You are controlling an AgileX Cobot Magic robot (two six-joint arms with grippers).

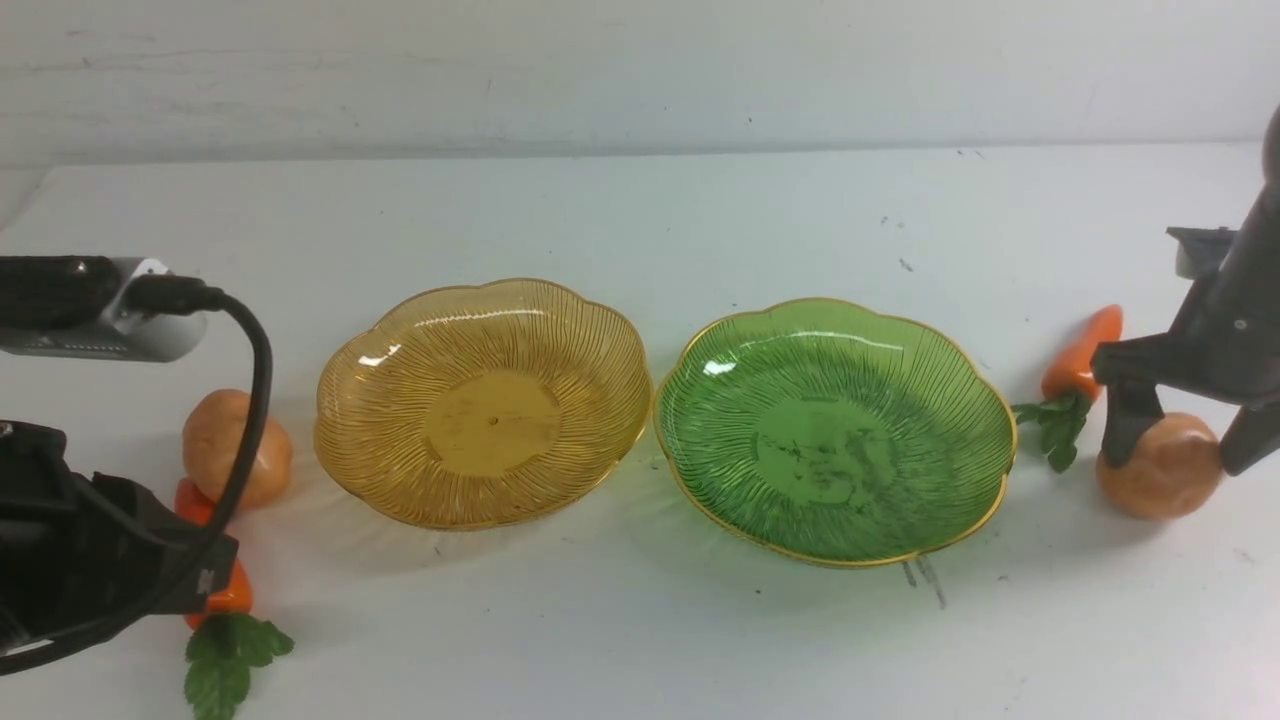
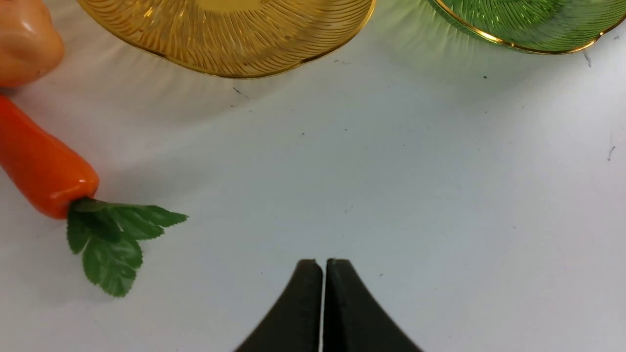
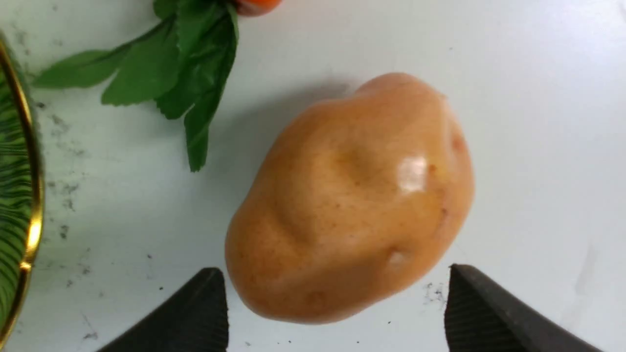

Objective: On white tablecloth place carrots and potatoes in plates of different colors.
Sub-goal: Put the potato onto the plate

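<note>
Beside green plate (image 1: 930, 400), carrot (image 1: 1080, 352) lies leaves toward it.

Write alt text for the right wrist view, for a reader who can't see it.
A tan potato lies on the white cloth between the open black jaws of the right gripper, which flank one end of it. Nearby are the green leaves of a carrot and the gold rim of the green plate.

The white tablecloth (image 1: 640, 220) bears an amber plate (image 1: 482, 412), green plate (image 1: 835, 432), two carrots (image 1: 1080, 350) and two potatoes (image 1: 232, 445).
</note>
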